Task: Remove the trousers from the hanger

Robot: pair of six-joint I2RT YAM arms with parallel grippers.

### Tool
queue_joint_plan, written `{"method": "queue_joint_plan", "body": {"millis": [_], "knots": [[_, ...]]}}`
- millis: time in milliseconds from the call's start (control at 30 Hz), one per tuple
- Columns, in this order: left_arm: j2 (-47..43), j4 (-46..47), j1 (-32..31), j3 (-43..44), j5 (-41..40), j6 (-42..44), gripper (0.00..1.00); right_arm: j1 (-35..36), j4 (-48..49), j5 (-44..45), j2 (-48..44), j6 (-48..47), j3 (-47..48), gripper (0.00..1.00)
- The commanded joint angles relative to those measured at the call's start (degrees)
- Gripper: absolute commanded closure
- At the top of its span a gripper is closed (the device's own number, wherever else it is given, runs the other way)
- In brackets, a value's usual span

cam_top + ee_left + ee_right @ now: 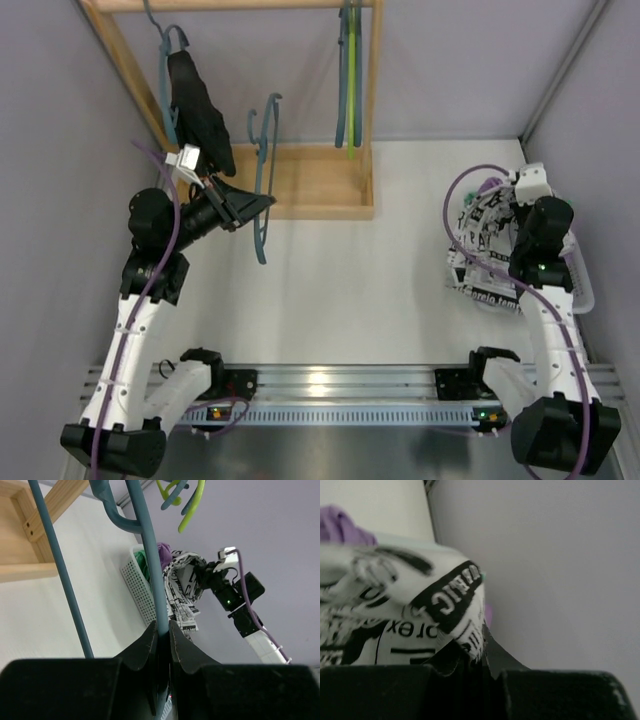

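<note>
Lettering on white, black-printed cloth trousers (395,590) in the white mesh basket (137,587) is partly legible; right jaws pinch them, left jaws clamp a teal plastic hanger (152,570).

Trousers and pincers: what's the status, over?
Left pincer shut on teal hanger. Right pincer shut on printed trousers at basket. Black trousers hang on rack.

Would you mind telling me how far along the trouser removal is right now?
Done: purple trousers lie in the basket. In hand: the right gripper pinches the printed trousers at the basket, while the left gripper clamps a bare teal hanger. Left: the black trousers hang on the rack.
</note>
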Motion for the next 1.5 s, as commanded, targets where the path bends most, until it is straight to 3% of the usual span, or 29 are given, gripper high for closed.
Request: {"method": "queue_joint_plan", "body": {"millis": [0,200,333,467,600,733,800,833,933,1467], "knots": [[0.7,1.8,-0.2,4.0,-1.1,3.7,1.0,-2.4,-7.0,-4.5,-0.4,2.5,-4.1,0.99],[2.5,1.7,-0.1,6.3,-1.3,5.2,1.0,-8.8,-7.7,-13.4,9.4,2.1,-4.5,0.93],[3.6,1.2,-0.2,8.0,-1.5,5.9,1.0,-13.8,-13.9,-20.9,21.0,3.5,2.4,1.0],[5.3,0.7,-0.2,9.9,-1.9,6.9,1.0,-17.8,-17.1,-25.8,27.7,4.1,8.6,0.95],[7.5,0.3,-0.1,13.1,-3.0,7.9,1.0,-20.0,-20.5,-30.5,25.1,3.3,10.1,0.77],[10.1,0.4,-0.2,15.4,-3.8,9.1,1.0,-20.4,-26.4,-35.7,21.3,3.2,12.7,0.4],[11.3,0.3,-0.2,17.3,-4.5,9.9,1.0,-20.5,-29.9,-37.9,19.1,3.1,13.8,0.29],[12.3,0.3,-0.2,18.0,-5.0,10.8,1.0,-20.6,-30.7,-38.4,18.2,3.2,14.9,0.16],[14.6,0.3,-0.3,21.6,-5.7,12.2,1.0,-21.0,-33.2,-40.3,15.6,3.7,17.4,0.01],[34.3,0.4,-5.7,44.1,-12.5,14.0,1.0,-22.7,-47.0,-50.8,13.5,7.7,34.3,0.0]]}}
